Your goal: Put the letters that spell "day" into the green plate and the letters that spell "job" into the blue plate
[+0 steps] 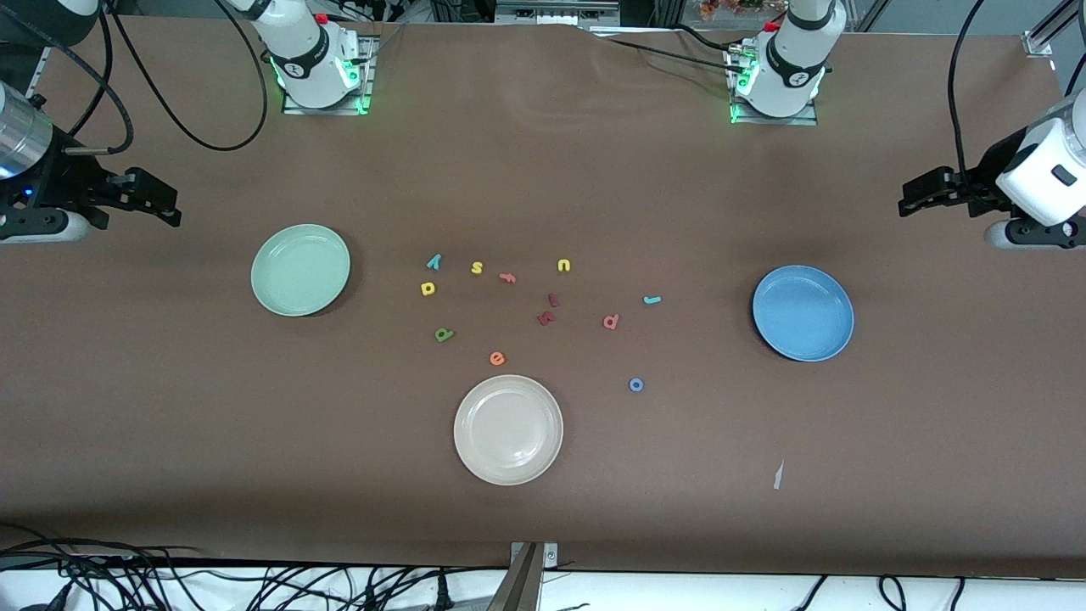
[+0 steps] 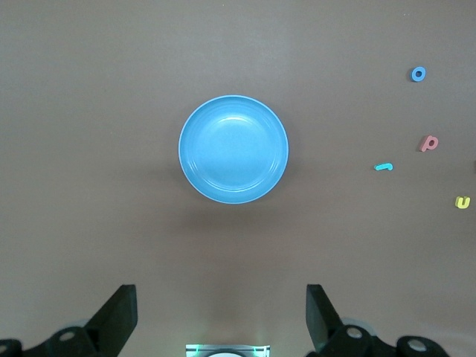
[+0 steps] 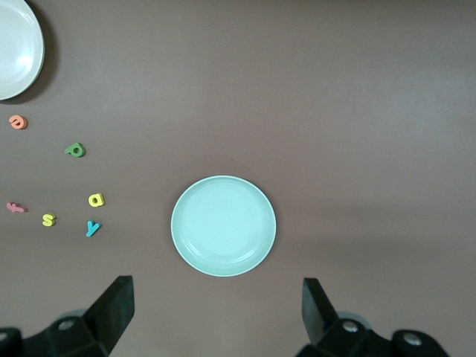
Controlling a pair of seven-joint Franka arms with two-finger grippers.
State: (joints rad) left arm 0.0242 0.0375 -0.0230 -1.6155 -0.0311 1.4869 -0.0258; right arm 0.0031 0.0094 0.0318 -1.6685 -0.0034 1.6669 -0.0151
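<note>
Nothing sorted yet: day letters [image 1: 433, 288] and job letters [image 1: 633, 335] lie loose on the tabletop between green plate [image 1: 300, 270] and blue plate [image 1: 803, 312], so my left gripper [image 1: 920, 197] and right gripper [image 1: 157, 202] wait over the table ends, fingers apart

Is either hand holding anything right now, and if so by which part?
Nothing is held. The left hand hangs open over the table by the blue plate, the right hand open by the green plate.

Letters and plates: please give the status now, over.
Left tool open, over table by blue plate; right tool open, by green plate. Both plates hold nothing; all letters on table between them. Nothing blocks.
</note>
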